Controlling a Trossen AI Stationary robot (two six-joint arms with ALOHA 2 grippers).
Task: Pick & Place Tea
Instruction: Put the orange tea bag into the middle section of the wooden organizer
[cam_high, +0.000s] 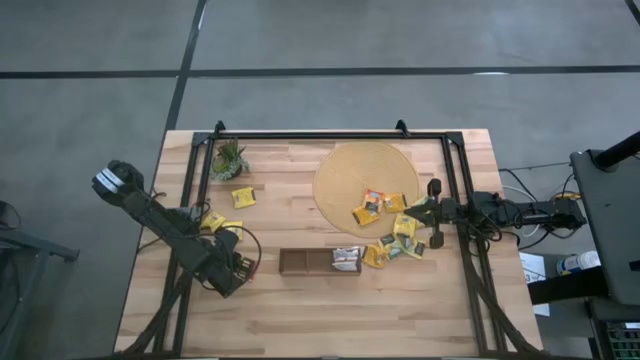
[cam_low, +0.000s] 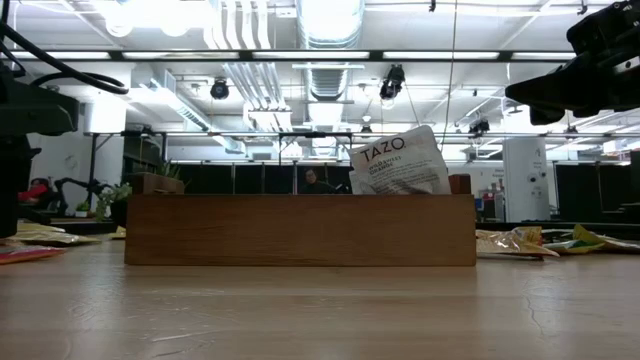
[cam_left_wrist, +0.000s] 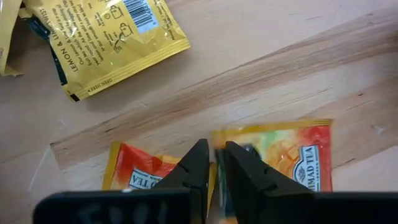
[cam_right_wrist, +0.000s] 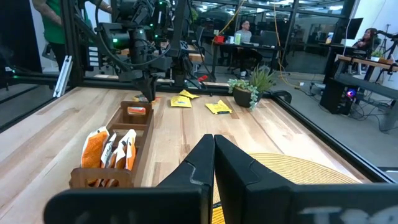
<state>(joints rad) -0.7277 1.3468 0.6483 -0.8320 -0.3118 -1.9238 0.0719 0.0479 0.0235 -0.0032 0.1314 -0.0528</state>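
Observation:
Tea sachets lie scattered on the table: a few on the round mat (cam_high: 366, 185), several just off its near edge (cam_high: 395, 245), and yellow ones at the left (cam_high: 243, 197). My left gripper (cam_left_wrist: 214, 165) points steeply down just left of the brown tray (cam_high: 320, 262), its fingers nearly together over two orange sachets (cam_left_wrist: 286, 155) (cam_left_wrist: 137, 174) lying flat on the wood. A yellow sachet (cam_left_wrist: 118, 37) lies beyond them. My right gripper (cam_right_wrist: 214, 155) is shut and level at the table's right, by the mat's edge, holding nothing. My left gripper comes from above, slanting down, at the place where the two orange sachets meet. A thin strip of yellow-orange paper (cam_left_wrist: 217, 177) shows between its two fingers. Which sachet the strip belongs to I cannot tell. Both sachets still rest on the table.
The tray's right compartment holds a few sachets (cam_high: 345, 258); a white one (cam_low: 400, 165) sticks up above the tray wall (cam_low: 300, 228). A small green plant (cam_high: 229, 158) stands at the far left. A black frame (cam_high: 330, 135) borders the table. People sit in the room beyond.

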